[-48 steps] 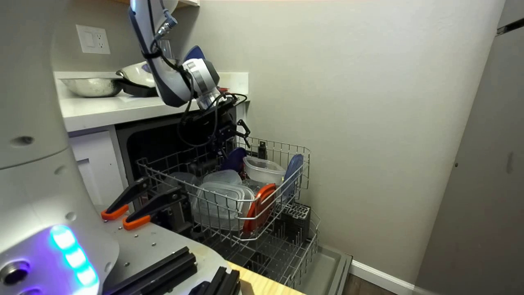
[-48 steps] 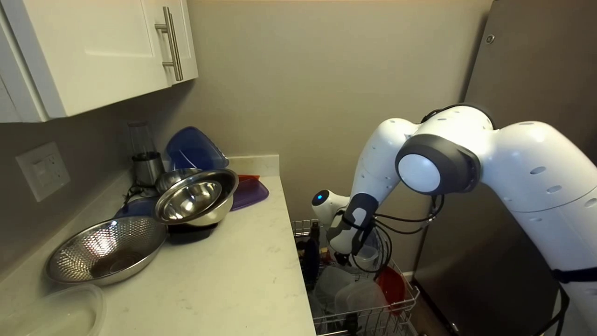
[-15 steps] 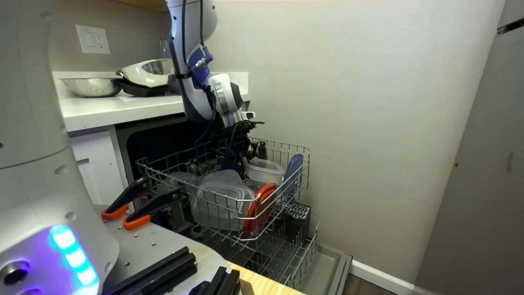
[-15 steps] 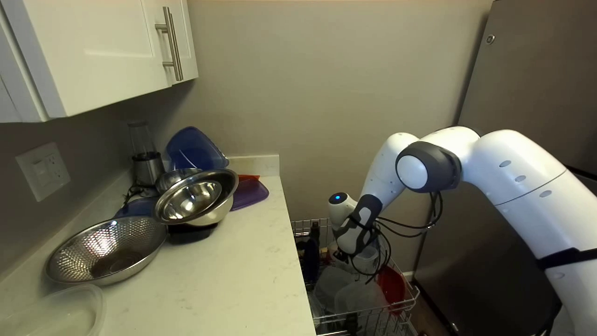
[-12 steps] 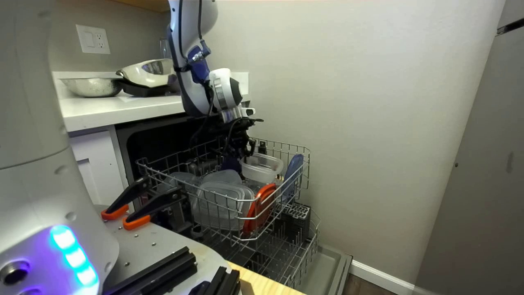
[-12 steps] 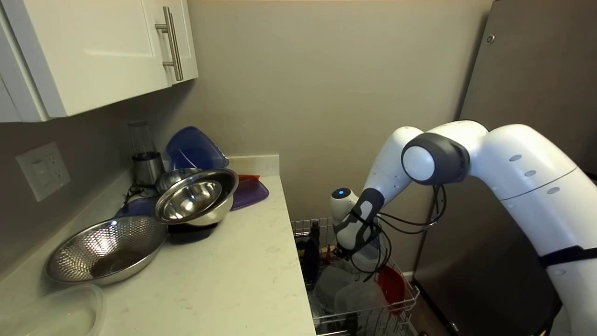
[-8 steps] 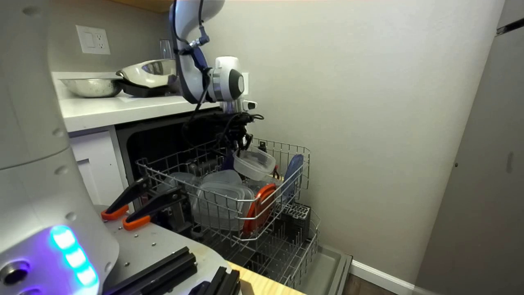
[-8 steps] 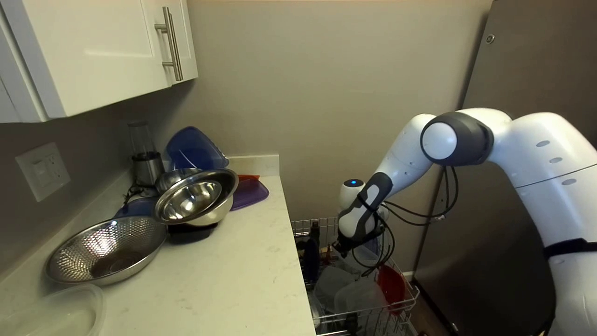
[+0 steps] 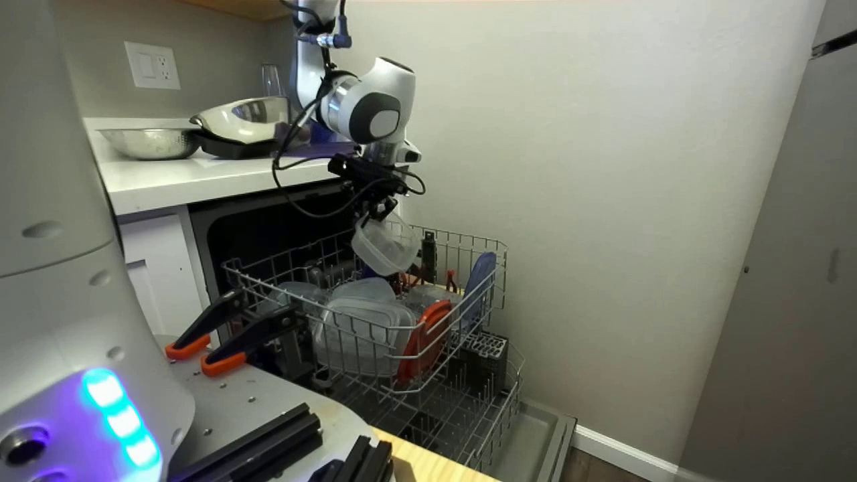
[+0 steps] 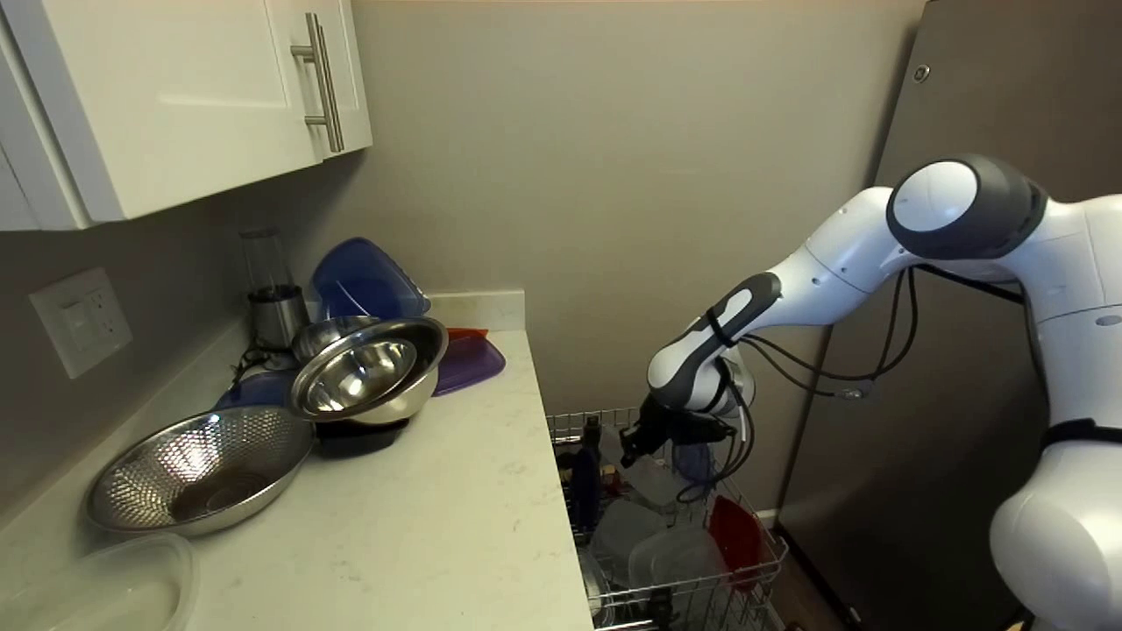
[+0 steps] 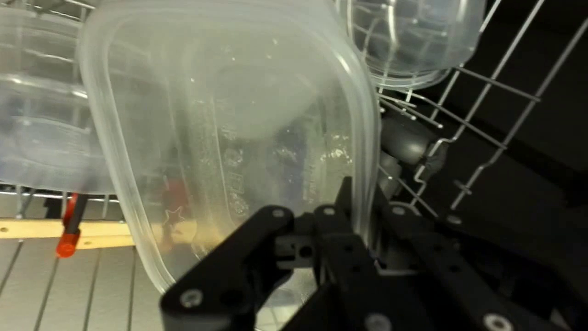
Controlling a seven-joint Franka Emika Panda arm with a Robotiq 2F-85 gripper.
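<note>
Clear plastic tub (image 9: 385, 248) hanging tilted from the gripper (image 11: 363, 197) here, fingers pinched tight on its rim, right over the upper dishwasher rack (image 9: 403, 328). That rack's got more see-through containers (image 9: 358, 331) in it, plus a red-orange plastic piece (image 9: 424, 345) and a blue one (image 9: 479, 288), both on edge. Up on the counter (image 10: 456, 491), a steel colander (image 10: 188, 456) sits beside some nested metal bowls (image 10: 368, 372).

Steel colander (image 10: 202, 473) on counter (image 10: 447, 517) (nested bowls (image 10: 366, 372) beside).
</note>
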